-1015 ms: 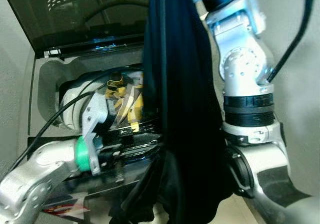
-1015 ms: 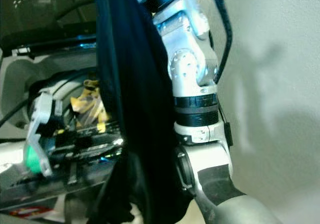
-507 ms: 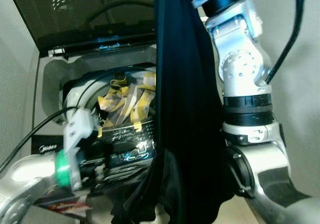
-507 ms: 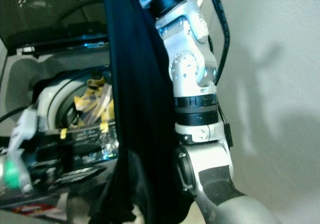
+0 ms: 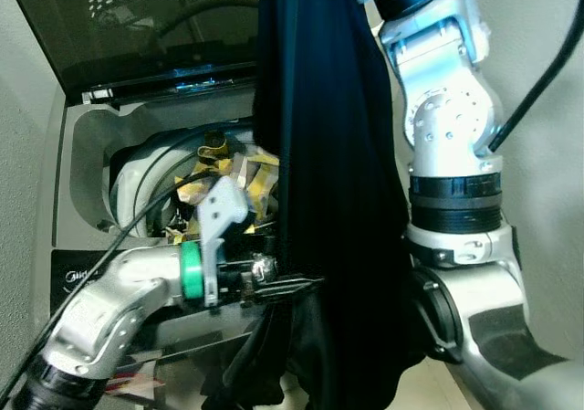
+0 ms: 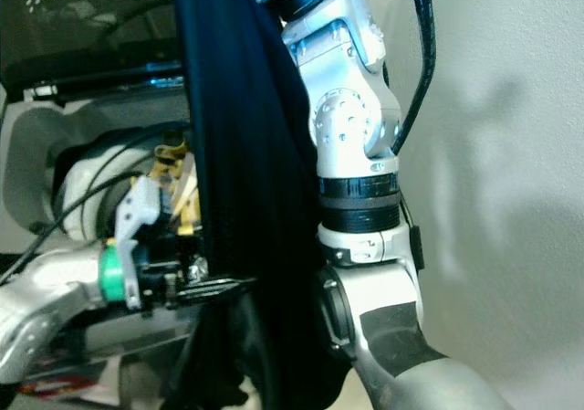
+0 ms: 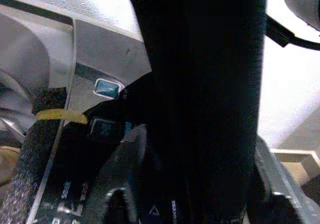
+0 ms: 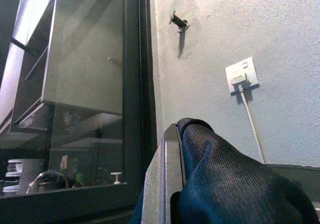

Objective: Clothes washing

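Garment (image 5: pixel 328 182), dark, hangs from your right claw (image 8: pixel 175 149), clamped on it; left claw (image 5: pixel 292 288) touches cloth before open washer (image 5: pixel 91 154), finger state unclear.

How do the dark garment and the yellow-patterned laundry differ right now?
The dark garment hangs full length outside the washer, draped over the right gripper; the yellow-patterned laundry lies bunched inside the drum. The garment is plain dark blue-black; the laundry is yellow and pale. The left gripper touches only the garment.
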You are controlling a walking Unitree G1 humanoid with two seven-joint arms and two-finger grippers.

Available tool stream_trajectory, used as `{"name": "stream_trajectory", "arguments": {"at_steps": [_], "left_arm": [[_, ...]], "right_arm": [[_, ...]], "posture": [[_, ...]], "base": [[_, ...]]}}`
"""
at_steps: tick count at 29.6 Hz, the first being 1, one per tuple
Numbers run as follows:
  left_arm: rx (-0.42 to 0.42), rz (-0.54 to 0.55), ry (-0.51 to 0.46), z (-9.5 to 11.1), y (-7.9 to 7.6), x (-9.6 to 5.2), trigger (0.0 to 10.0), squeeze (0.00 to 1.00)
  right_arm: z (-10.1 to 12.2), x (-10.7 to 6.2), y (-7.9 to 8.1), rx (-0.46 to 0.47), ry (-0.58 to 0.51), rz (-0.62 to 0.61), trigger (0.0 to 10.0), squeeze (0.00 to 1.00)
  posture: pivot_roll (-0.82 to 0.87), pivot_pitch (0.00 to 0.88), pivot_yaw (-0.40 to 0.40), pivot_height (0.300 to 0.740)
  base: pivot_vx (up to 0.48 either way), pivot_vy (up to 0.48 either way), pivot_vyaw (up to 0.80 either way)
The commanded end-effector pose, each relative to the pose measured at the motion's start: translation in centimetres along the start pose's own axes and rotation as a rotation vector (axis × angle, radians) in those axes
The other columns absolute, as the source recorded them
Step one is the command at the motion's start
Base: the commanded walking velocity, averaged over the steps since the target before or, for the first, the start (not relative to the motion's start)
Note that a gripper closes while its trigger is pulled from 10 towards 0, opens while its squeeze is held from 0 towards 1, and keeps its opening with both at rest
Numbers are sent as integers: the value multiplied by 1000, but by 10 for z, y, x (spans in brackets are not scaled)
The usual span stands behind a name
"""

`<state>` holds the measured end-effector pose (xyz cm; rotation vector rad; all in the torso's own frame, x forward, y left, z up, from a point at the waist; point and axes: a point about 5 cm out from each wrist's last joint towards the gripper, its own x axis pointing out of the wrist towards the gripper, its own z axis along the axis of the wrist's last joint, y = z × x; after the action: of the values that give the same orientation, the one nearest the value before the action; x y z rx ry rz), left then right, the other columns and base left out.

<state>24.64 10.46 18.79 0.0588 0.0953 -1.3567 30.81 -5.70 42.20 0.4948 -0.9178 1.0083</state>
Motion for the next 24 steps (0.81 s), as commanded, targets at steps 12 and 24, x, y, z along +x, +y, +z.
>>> {"name": "stream_trajectory", "arguments": {"at_steps": [12,24], "left_arm": [[18,-22,-61,8,8,22,0,0],[66,149,-21,4,27,22,0,0]], "right_arm": [[0,5,11,19,-22,33,10000,0],[7,3,7,1,-34,18,10000,0]], "posture": [[-63,0,47,740],[-64,0,51,740]], "base": [[0,0,0],[0,0,0]]}}
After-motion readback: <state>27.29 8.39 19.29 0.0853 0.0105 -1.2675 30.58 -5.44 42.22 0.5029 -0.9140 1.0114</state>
